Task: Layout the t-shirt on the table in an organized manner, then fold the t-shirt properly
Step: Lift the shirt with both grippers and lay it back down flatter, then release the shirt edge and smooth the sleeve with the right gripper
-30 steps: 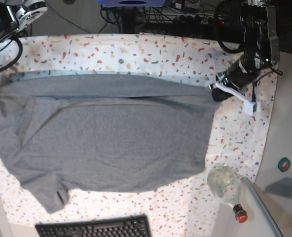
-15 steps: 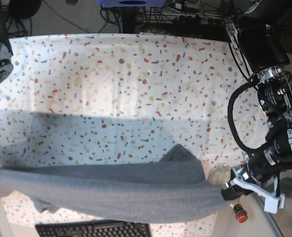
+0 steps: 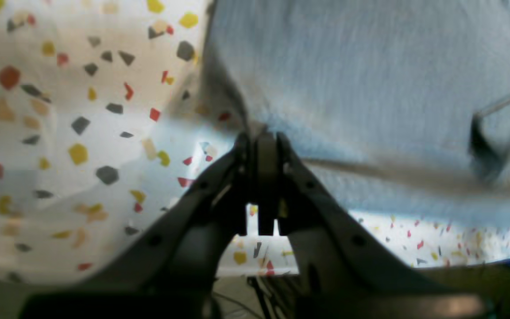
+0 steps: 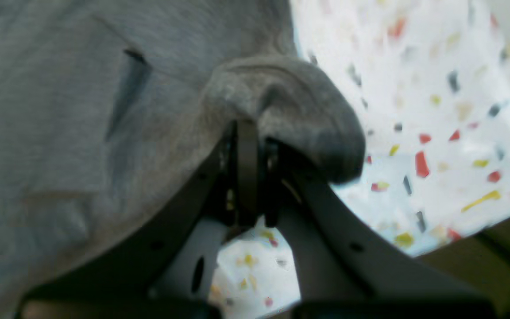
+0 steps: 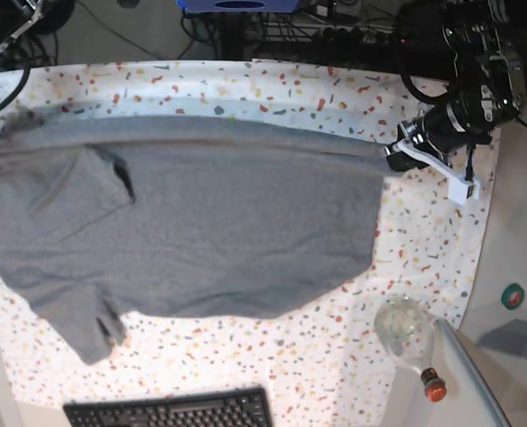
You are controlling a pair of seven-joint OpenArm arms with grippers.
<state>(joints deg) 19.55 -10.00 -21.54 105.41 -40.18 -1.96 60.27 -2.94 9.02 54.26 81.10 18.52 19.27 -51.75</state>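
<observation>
Base view shows the t-shirt (image 5: 201,231) spread wide across the table (image 5: 272,98), its upper edge pulled taut between both arms. The left gripper (image 3: 261,141) is clamped on one corner of the cloth; the right gripper (image 4: 248,128) pinches a bunched fold. A glass bottle (image 5: 406,334) lies near the shirt's lower corner, and a keyboard (image 5: 170,409) sits just below the hem.
</observation>
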